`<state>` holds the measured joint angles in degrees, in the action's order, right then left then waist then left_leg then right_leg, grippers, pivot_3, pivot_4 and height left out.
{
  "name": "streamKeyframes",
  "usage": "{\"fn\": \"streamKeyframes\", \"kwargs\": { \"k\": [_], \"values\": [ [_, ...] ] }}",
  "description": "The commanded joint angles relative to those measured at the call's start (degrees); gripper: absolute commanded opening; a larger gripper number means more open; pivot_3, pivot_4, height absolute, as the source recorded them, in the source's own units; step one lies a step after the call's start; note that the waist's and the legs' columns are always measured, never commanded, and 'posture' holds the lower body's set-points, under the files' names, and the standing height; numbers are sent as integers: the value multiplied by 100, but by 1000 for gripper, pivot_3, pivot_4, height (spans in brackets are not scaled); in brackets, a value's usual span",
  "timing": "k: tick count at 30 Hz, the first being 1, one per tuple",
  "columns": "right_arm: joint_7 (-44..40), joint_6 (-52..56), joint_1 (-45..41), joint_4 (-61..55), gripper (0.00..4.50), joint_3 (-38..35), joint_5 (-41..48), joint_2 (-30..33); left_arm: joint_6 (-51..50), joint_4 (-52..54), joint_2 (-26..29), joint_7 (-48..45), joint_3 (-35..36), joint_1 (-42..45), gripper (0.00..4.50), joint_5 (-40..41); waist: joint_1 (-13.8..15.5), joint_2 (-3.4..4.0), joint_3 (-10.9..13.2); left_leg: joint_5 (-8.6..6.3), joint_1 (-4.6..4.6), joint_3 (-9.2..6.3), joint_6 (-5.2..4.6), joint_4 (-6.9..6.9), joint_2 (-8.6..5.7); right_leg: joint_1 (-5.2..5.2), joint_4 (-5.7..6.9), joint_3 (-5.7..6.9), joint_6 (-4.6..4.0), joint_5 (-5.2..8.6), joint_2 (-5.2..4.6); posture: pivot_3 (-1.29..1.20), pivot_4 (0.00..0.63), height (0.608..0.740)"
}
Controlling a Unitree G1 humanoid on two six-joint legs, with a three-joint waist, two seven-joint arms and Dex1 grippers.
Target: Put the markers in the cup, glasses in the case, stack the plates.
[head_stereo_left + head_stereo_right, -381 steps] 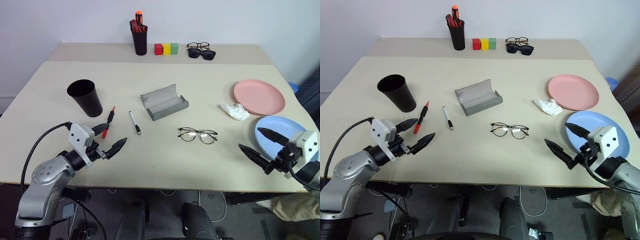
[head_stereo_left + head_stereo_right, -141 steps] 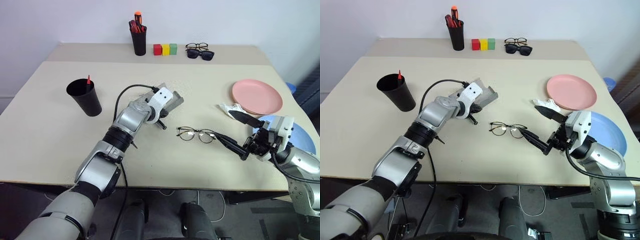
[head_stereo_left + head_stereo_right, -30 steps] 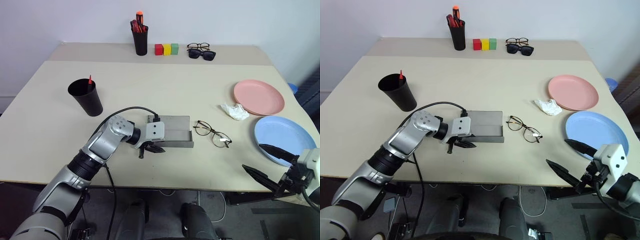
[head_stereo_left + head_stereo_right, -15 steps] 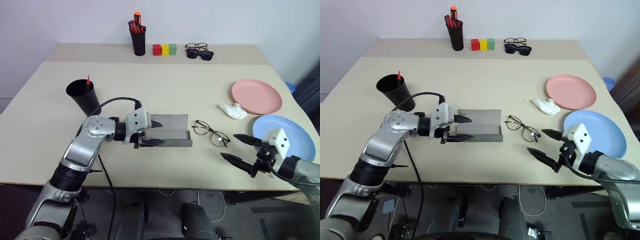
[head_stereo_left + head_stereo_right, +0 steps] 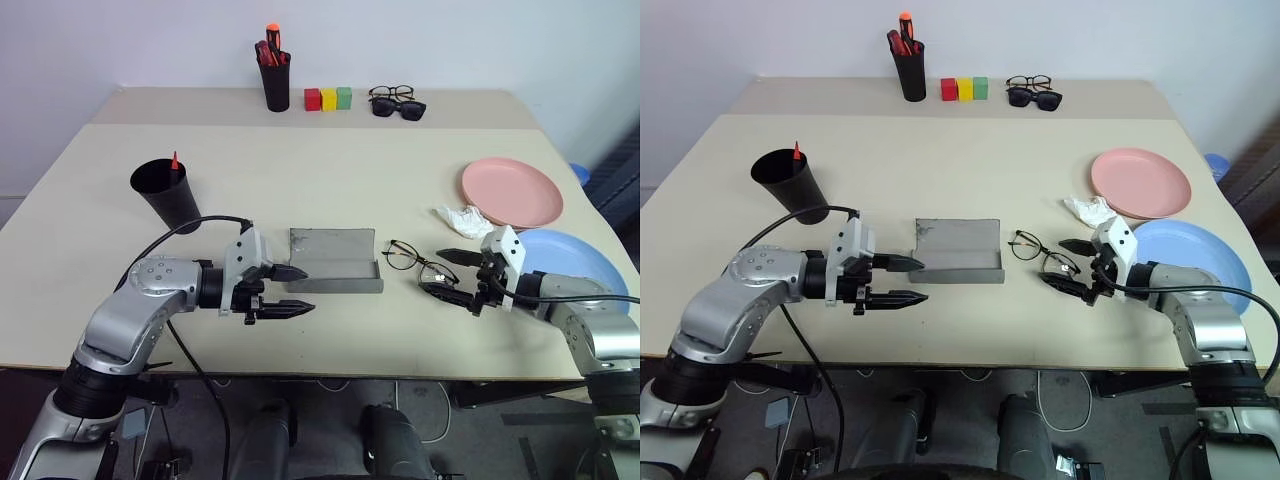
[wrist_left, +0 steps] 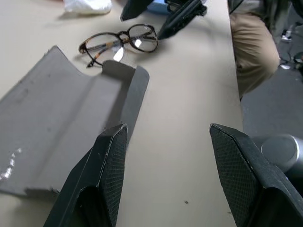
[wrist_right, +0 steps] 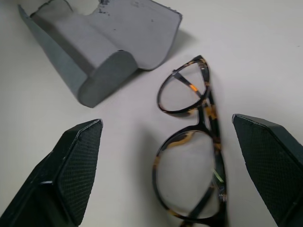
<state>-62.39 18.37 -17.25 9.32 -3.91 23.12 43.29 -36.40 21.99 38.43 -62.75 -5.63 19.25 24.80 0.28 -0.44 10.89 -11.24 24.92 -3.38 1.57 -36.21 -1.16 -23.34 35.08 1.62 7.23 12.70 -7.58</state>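
Two plates (image 5: 513, 191), one case (image 5: 333, 260), one glasses (image 5: 420, 264).

Case (image 5: 335, 260): grey clamshell, lying open and empty, interior up, directly ahead of the left gripper (image 5: 290, 290), close to its fingertips but apart from them.

Glasses (image 5: 420, 266): thin dark tortoiseshell rims, clear lenses, resting flat, just in front of the right gripper (image 5: 448, 273), between it and the case; contact with the fingertips cannot be told.

Cup (image 5: 165, 194): black, tapered, upright, well beyond the left gripper's wrist side. A red marker (image 5: 175, 160) tip pokes above its rim.

Blue plate (image 5: 585, 268): flat, just behind the right gripper. Pink plate (image 5: 512, 191): flat, farther off beyond the blue one, unstacked.
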Motion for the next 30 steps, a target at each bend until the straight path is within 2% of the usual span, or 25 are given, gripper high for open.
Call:
{"fn": "streamKeyframes", "kwargs": {
  "k": [1, 6, 14, 30],
  "values": [
    [-151, 8, -388, 72, 4500, 112, -42, -70, -89, 356, 102, 185, 217, -85, 2799, 199, -17, 0, 0, 0, -1, 0, 0, 0, 0, 0, 1, -1, 0, 0, 0, 0, 150, 740],
    [-323, 244, -861, 311, 4500, 392, -165, -98, -111, 504, 214, 317, 235, -288, 2799, 301, -57, 1, 0, 0, -2, 0, 1, 2, 1, 0, 2, -2, 0, 0, 1, 0, 150, 740],
    [-533, 1331, -1568, 577, 4500, 832, -446, 148, -148, 579, 263, 464, 181, -397, 2799, 413, -93, 1, 0, 0, -2, -1, 1, 2, 0, 0, 2, -2, 0, 1, 1, 0, 150, 740],
    [-814, 1144, -1860, 1234, 4500, 954, -802, -14, -154, 675, 261, 610, 183, -522, 2799, 478, -102, 1, 0, 0, -2, 0, 1, 3, 0, -2, 3, -2, 0, 0, 1, 0, 150, 740]
  ]
}}
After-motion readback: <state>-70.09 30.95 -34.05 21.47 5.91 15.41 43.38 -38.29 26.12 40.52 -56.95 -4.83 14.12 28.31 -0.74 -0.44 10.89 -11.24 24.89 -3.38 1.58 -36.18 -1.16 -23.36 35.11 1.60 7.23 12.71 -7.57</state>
